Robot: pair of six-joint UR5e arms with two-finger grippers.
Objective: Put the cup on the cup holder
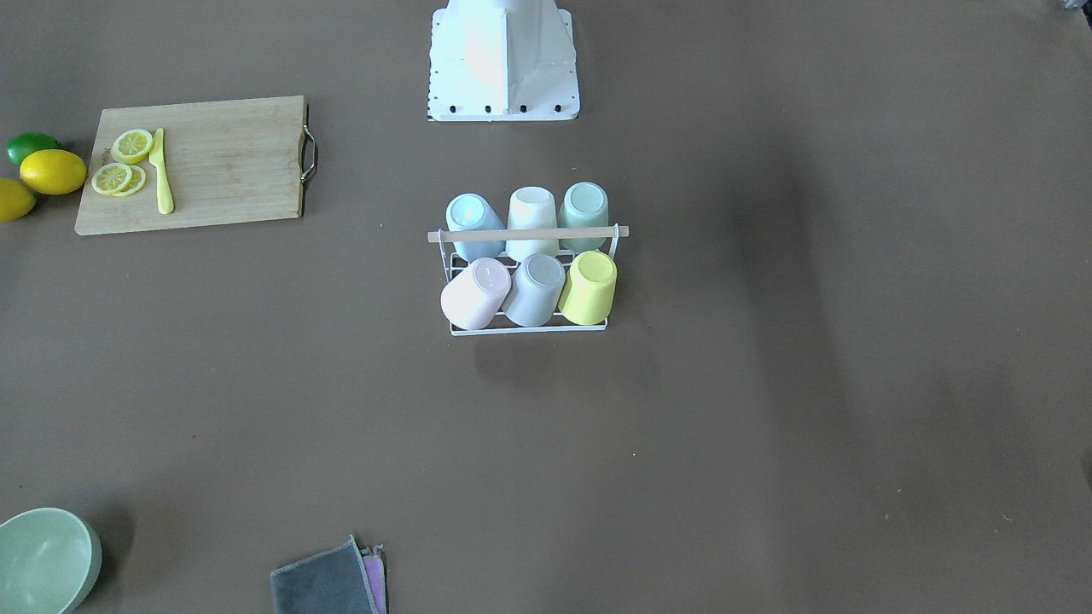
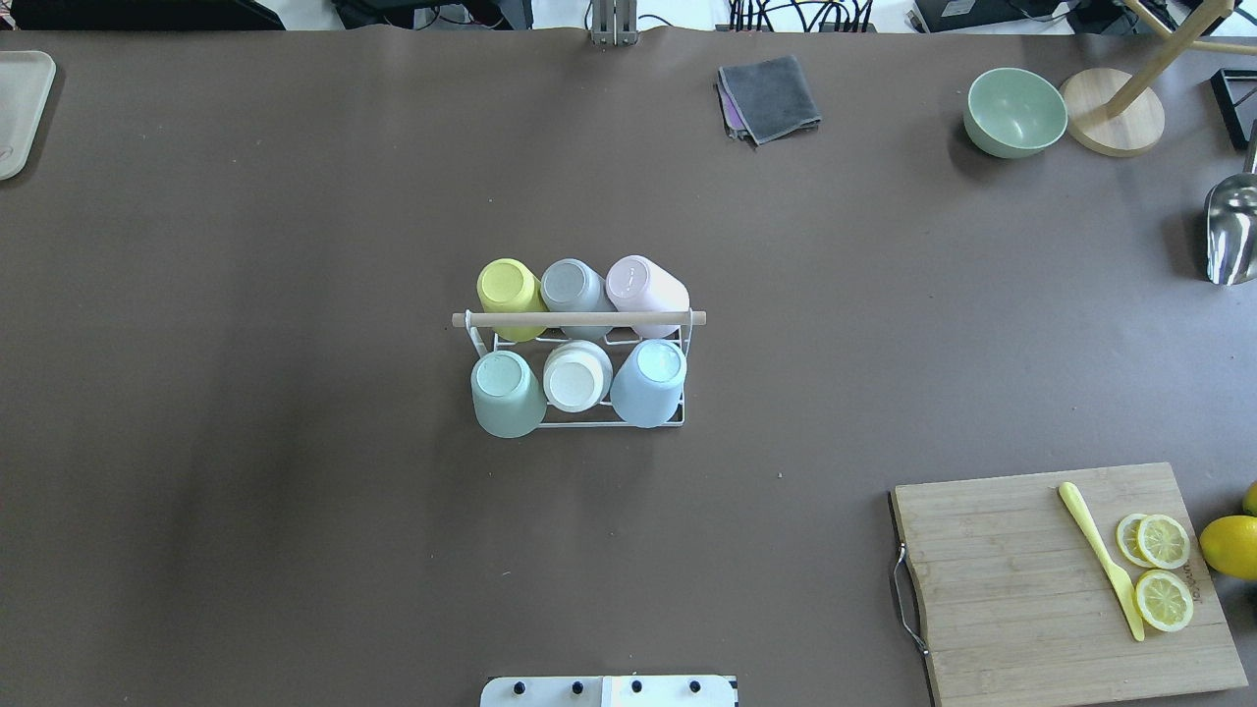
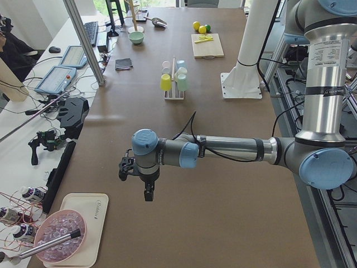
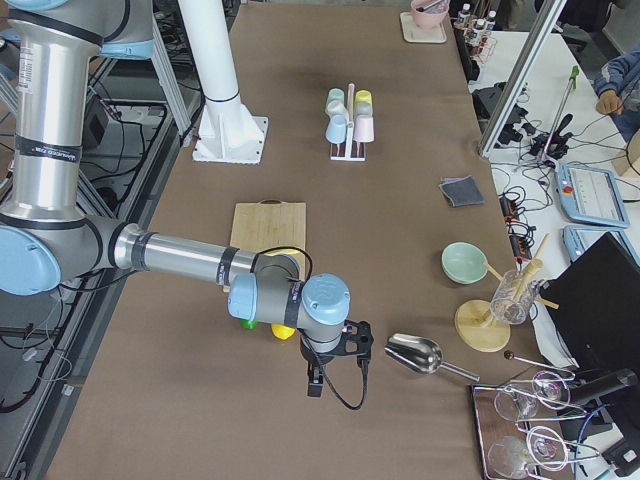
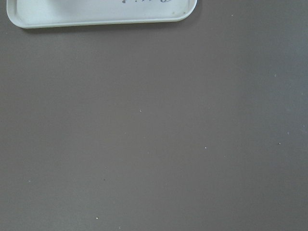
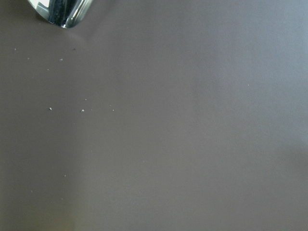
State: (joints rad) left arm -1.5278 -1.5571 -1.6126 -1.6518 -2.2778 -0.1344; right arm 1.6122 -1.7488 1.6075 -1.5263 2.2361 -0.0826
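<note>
The cup holder [image 2: 579, 318], a white wire rack with a wooden rod on top, stands mid-table; it also shows in the front view [image 1: 529, 232]. Several cups sit upside down on its prongs: yellow [image 2: 508, 287], grey [image 2: 570, 285], pink [image 2: 643, 285], green [image 2: 503, 391], cream [image 2: 576, 376] and blue [image 2: 653, 378]. My left gripper [image 3: 146, 187] hangs over the table's left end, far from the rack, and holds nothing that I can see. My right gripper [image 4: 335, 375] hangs over the right end beside a metal scoop. I cannot tell whether either is open or shut.
A wooden cutting board [image 2: 982, 589] with lemon slices and a yellow knife lies near right. A green bowl [image 2: 1014, 111], a grey cloth [image 2: 771, 96], a metal scoop [image 2: 1232, 226] and a wooden stand [image 2: 1115, 123] are far right. A white tray [image 2: 20, 108] is far left.
</note>
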